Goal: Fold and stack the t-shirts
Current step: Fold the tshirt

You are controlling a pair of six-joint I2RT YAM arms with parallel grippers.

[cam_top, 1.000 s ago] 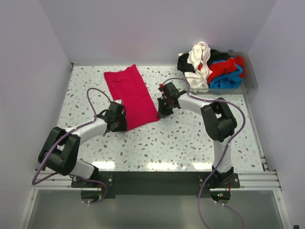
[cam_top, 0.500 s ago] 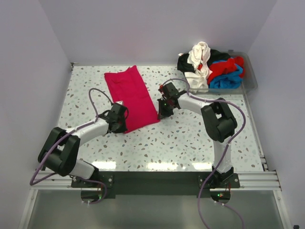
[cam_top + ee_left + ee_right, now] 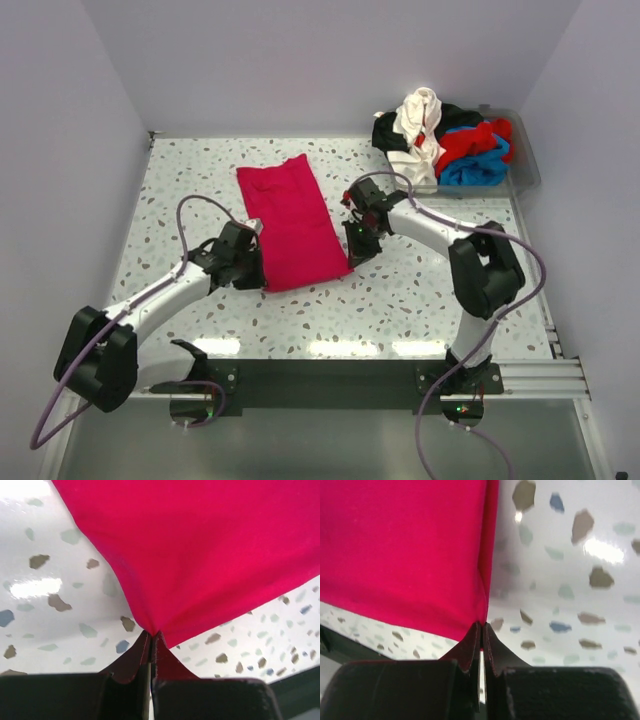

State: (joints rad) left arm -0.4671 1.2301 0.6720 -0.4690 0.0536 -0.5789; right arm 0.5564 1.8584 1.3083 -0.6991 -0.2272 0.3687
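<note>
A crimson-pink t-shirt (image 3: 293, 224) lies as a long folded strip in the middle of the table. My left gripper (image 3: 252, 272) is shut on its near left corner, and the left wrist view shows the cloth (image 3: 200, 550) pinched at my gripper (image 3: 151, 636). At the near right corner my right gripper (image 3: 358, 250) is also shut on the cloth (image 3: 405, 555), which is drawn into my gripper (image 3: 482, 626). More t-shirts, cream-white (image 3: 418, 125), black (image 3: 385, 131), red (image 3: 470, 140) and blue (image 3: 478, 168), are heaped at the back right.
A clear grey plastic bin (image 3: 525, 165) holds the heap at the back right corner. White walls close the speckled table (image 3: 400, 300) on the left, back and right. A dark rail (image 3: 320, 375) runs along the near edge.
The left gripper closed on the shirt's near left corner. Both grippers and the shirt have shifted toward the near edge, the right gripper and the shirt also to the right, and the strip now lies straighter.
</note>
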